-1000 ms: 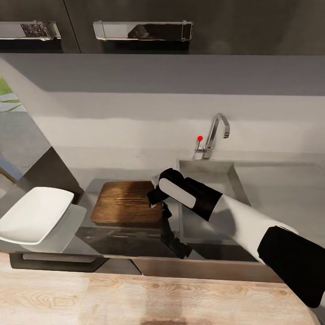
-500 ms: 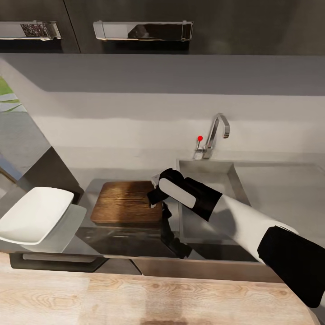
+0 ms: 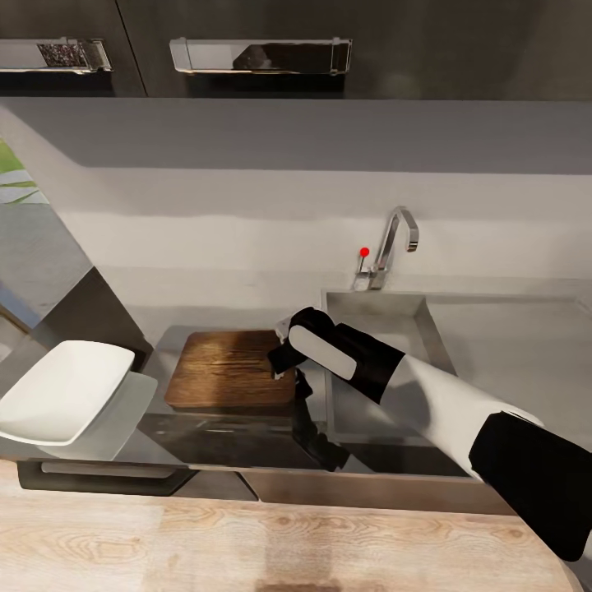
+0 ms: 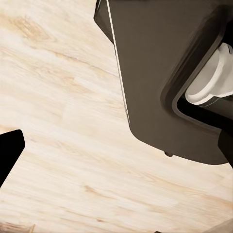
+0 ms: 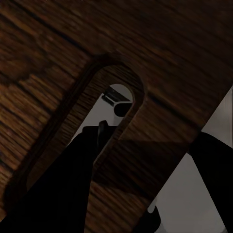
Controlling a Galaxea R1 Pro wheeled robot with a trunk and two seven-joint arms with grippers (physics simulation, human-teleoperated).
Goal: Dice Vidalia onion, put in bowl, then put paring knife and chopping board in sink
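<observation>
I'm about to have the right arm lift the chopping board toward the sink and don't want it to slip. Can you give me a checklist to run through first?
1. Right gripper at the chopping board, on its sink-side end: ok.
2. One finger through the handle slot, the other past the board's edge: ok.
3. Grip shut firmly on the wood: cannot tell.
4. Board top free of knife and onion bits: ok on the part that shows; the end under the gripper is hidden.
5. Sink basin ready to take the board: cannot tell, the arm hides much of it.
6. Bowl apart from the board: ok.
</observation>
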